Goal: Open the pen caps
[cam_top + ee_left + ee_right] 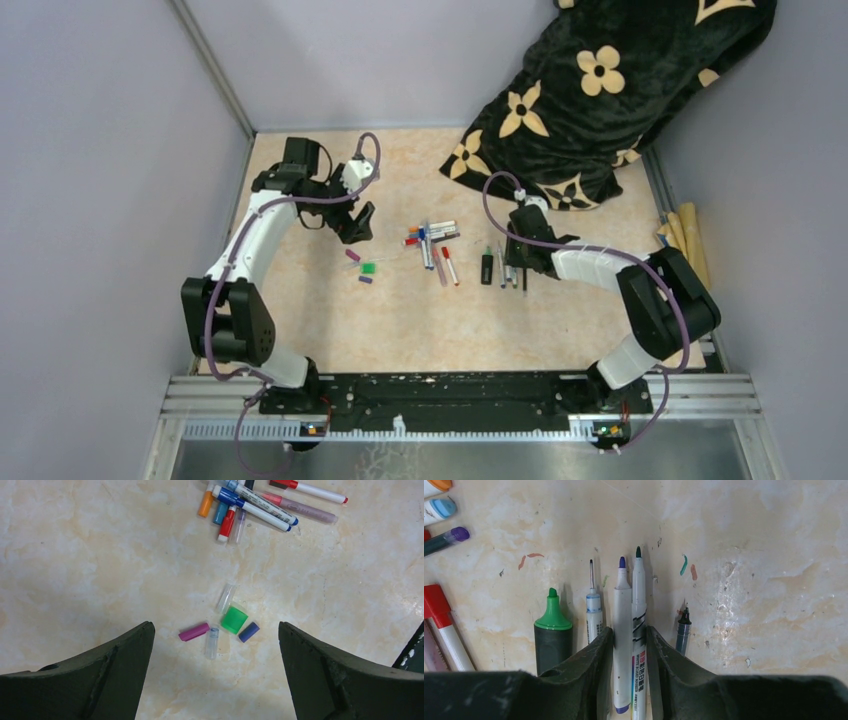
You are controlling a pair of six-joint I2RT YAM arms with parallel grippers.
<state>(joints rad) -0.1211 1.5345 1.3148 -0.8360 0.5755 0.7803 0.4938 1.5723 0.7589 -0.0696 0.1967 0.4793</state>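
Green, magenta, blue pen caps (234, 619) loose under wide-open left claw (215, 626); right claw (629, 630) straddles two uncapped pens (623, 620), grip unclear

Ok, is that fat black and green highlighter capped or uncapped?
Uncapped: the highlighter lies flat with its green tip bare and no cap over it.

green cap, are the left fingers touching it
Apart: left wrist view shows the green cap lying between the left fingers, clear of both.

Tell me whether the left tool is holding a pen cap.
No, the left tool is wide open, and the pen caps lie loose on the table.
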